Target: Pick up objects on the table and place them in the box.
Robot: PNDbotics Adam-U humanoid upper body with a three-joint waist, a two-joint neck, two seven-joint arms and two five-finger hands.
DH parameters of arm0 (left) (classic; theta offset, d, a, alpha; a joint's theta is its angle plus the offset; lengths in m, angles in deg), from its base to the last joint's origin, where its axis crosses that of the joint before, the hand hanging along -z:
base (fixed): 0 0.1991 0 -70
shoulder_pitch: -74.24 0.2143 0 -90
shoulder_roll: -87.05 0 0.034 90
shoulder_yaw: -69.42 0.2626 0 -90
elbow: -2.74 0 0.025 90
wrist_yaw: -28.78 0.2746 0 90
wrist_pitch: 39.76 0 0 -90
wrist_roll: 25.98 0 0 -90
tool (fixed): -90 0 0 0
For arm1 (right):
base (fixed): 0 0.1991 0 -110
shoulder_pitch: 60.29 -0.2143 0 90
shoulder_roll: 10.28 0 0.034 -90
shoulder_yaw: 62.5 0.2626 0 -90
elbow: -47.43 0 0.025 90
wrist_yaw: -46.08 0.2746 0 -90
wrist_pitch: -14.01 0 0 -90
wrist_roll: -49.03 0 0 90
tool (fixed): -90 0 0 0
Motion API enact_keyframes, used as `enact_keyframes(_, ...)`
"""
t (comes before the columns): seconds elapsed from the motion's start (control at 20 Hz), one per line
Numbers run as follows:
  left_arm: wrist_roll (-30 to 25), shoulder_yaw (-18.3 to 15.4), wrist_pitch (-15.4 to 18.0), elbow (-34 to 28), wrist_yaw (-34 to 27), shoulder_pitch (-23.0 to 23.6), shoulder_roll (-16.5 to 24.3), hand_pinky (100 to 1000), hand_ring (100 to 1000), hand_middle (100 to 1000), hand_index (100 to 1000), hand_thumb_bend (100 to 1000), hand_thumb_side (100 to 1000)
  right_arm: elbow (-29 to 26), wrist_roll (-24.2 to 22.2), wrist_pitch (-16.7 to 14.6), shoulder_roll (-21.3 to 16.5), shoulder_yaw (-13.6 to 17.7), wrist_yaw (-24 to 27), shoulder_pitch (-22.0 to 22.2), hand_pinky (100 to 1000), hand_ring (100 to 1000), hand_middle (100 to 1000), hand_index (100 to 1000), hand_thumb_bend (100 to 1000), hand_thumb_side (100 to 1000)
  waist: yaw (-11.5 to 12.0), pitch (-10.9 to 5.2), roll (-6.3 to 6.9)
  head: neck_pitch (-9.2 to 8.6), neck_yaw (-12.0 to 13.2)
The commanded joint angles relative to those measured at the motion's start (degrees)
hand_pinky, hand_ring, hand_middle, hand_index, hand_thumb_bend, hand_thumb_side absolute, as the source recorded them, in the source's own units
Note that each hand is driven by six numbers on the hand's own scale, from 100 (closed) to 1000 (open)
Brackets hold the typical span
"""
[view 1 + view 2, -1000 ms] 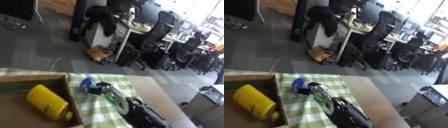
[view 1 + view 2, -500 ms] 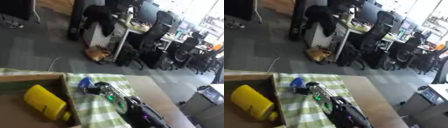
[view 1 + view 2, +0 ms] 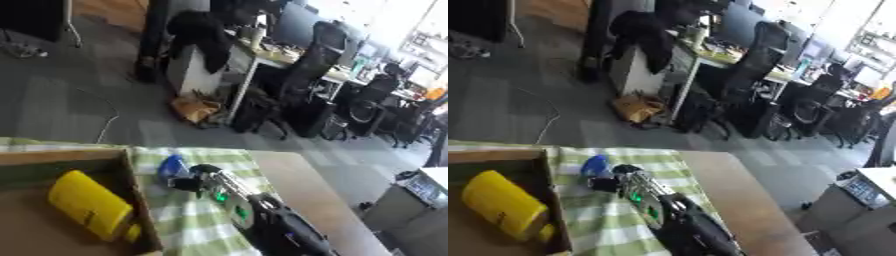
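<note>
So you've got one item banked already: the yellow bottle (image 3: 87,211) is lying on its side inside the cardboard box (image 3: 131,165), near the box's right wall, cap end pointing toward the near edge. That part's done as far as I can see.

What's left, from what shows, is the blue object (image 3: 172,165). It's sitting on the green checked cloth (image 3: 188,220) just outside the box's right wall, up toward the far edge of the table (image 3: 302,185). I can't make out what it actually is, just a small blue rounded thing.

Your right hand (image 3: 194,179) is reaching in along the cloth from the near right corner and is right at that blue object, on its near side. The fingers look dark and bunched right up against it, but honestly I can't tell if they're wrapped around it or just beside it, so I won't call it a grab. The object looks like it's on the cloth, not lifted.

Left hand doesn't show in either view.

My read: roughly halfway, with one in the box and one to go. There may be more things on the table outside these views, can't say.
</note>
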Motion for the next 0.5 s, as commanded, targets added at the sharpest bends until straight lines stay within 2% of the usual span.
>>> enact_keyframes(0.05, 0.11, -0.36, 0.1, -1.07, 0.01, -0.85, -0.07, 922, 954, 924, 950, 100, 1000, 2.39, 0.12, 0.93, 1.44, -1.63, -0.93, 2.77, 799, 750, 293, 505, 100, 661, -0.17, -0.54, 1.06, 0.0, -0.17)
enact_keyframes(0.1, 0.12, -0.37, 0.12, -1.07, 0.01, -0.87, -0.06, 922, 954, 924, 950, 100, 1000, 2.24, 0.71, 1.23, 1.39, -1.61, -1.23, 2.9, 799, 750, 293, 505, 100, 661, -0.25, -0.66, 1.12, -0.03, -0.16)
enact_keyframes(0.15, 0.12, -0.38, 0.13, -1.07, 0.0, -0.88, -0.06, 922, 954, 923, 951, 100, 1000, 2.1, 1.26, 1.47, 1.34, -1.61, -1.49, 3.0, 754, 676, 261, 469, 100, 608, -0.33, -0.78, 1.17, 0.0, -0.16)
enact_keyframes(0.3, 0.04, -0.32, 0.17, -1.07, -0.05, -0.85, -0.09, 922, 954, 923, 950, 100, 1000, 1.76, 2.74, 1.96, 1.19, -1.73, -2.38, 3.25, 715, 625, 248, 462, 100, 591, -0.45, -1.02, 1.25, 0.0, -0.26)
enact_keyframes(0.4, 0.01, -0.34, 0.19, -1.07, -0.04, -0.85, -0.09, 921, 954, 922, 950, 100, 1000, 1.64, 3.55, 2.08, 1.02, -1.77, -3.27, 3.43, 593, 541, 223, 470, 100, 592, -0.49, -1.14, 1.29, -0.06, -0.44)
enact_keyframes(0.5, 0.08, -0.4, 0.19, -1.07, -0.01, -0.83, -0.09, 921, 953, 922, 950, 100, 1000, 1.55, 4.01, 2.12, 0.99, -1.69, -3.93, 3.58, 576, 526, 216, 471, 100, 597, -0.53, -1.2, 1.33, -0.08, -0.5)
